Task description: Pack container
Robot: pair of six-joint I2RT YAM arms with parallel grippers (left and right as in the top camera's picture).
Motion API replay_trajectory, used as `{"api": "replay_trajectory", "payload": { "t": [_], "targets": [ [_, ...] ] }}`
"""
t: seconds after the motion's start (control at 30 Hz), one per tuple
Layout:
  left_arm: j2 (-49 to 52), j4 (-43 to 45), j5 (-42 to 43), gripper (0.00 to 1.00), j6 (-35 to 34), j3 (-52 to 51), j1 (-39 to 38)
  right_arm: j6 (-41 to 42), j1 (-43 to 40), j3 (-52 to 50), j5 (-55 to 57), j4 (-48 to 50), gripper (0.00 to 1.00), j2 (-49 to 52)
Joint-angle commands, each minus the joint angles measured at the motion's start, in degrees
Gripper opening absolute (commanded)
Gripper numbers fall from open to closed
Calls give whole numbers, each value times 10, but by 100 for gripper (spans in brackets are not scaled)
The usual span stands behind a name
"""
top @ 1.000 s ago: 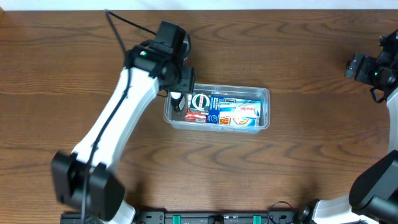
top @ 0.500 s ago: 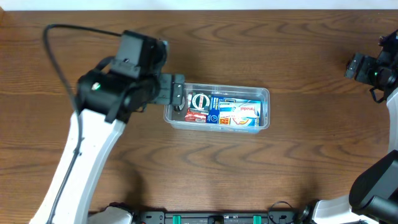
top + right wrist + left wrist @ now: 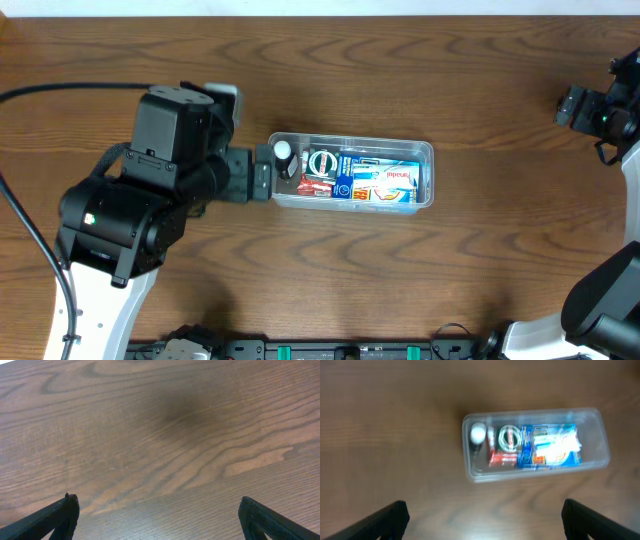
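Container (image 3: 429,176) sits mid-counter (image 3: 480,100), long side left-right. Inside it: a white-capped piece (image 3: 283,151) at the left end, then a round item (image 3: 322,163) above a red packet (image 3: 314,186), then a box (image 3: 385,180) filling the right half. Looks packed, and no loose items are visible.

Left gripper (image 3: 484,504) hangs by the left end, jaws spread wide, nothing held. Right gripper (image 3: 158,500) is parked far right over bare wood, jaws also spread and empty.

My read: the step is clearing the left arm. Go up and left, not across the tub. Keep the jaws off the left wall, since the tub looks light and would likely slide. The capped piece is the closest thing to snag.
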Motion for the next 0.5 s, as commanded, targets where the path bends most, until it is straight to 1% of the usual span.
{"api": "replay_trajectory", "payload": {
  "t": [0.0, 0.1, 0.2, 0.3, 0.47],
  "targets": [
    [-3, -57, -7, 98, 4, 10, 1, -7, 1, 3, -5, -1, 99, 3],
    [-3, -110, -7, 98, 3, 2, 1, -7, 1, 3, -5, -1, 99, 3],
    [-7, -118, -18, 98, 3, -18, 1, -7, 1, 3, -5, -1, 99, 3],
    [-40, -82, -19, 98, 3, -60, 15, -7, 1, 3, -5, -1, 99, 3],
    [-125, 28, -20, 98, 4, -176, 57, -7, 1, 3, -5, -1, 99, 3]
  ]
}}
